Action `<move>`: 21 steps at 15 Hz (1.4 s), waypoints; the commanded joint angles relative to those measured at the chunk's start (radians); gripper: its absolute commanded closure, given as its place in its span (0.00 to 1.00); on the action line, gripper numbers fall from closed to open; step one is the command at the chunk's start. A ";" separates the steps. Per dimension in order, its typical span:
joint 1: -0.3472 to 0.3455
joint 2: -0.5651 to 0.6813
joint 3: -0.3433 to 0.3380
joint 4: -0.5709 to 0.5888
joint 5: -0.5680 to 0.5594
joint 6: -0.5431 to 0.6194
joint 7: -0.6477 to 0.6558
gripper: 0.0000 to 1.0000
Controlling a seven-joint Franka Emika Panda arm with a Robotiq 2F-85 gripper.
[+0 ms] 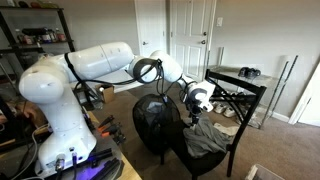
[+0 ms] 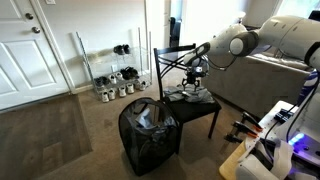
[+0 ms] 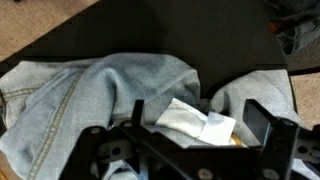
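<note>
Hand [image 3: 194, 112], fingers spread, hovers over blurred white scrap [image 3: 186, 121] on jeans [image 3: 90, 90].

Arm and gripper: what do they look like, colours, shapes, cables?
The arm is glossy white, with bulky rounded segments and dark joints. A black cable loops beside its wrist. The gripper is black, with two flat fingers on linked bars.

Black chair seat [image 3: 150, 30] carries crumpled blue jeans [image 3: 90, 95]; chair stands on brown carpet [image 2: 60, 130] beside black mesh hamper [image 2: 150, 135].

Brown carpet [image 2: 60, 135], white door [image 2: 30, 50]
</note>
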 commanded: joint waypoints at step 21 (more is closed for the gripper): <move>-0.038 0.098 -0.040 0.051 0.099 0.265 0.874 0.00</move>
